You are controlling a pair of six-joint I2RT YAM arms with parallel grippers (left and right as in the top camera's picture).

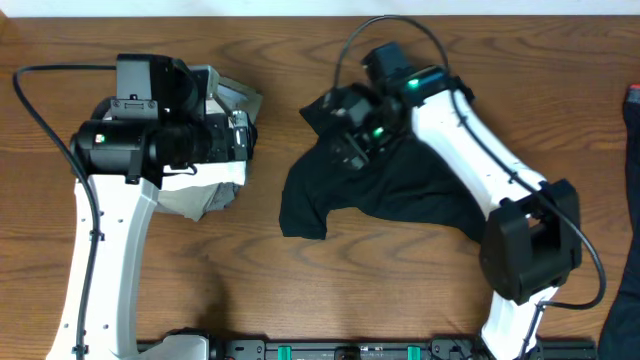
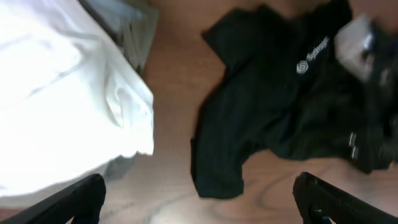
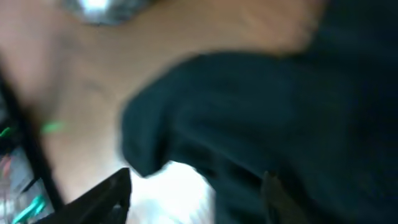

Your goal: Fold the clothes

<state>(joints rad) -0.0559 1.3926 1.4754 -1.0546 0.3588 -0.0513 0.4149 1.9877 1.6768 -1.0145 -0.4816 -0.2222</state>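
The black T-shirt [image 1: 390, 195] lies crumpled mid-table, right of the white and grey pile [image 1: 205, 195]. The right gripper [image 1: 350, 140] moves above the shirt's left half, too blurred to tell whether it grips. The left gripper [image 2: 199, 202] hangs wide open, empty. Spreading seems the step in hand; next it needs a sure hold on a corner.

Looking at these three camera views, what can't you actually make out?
- Right gripper: the right wrist view is blurred, so whether it grips the black T-shirt is unclear.
- White and grey clothes: overhead, mostly covered by the left arm.
- Dark item at the overhead right edge: cut off.
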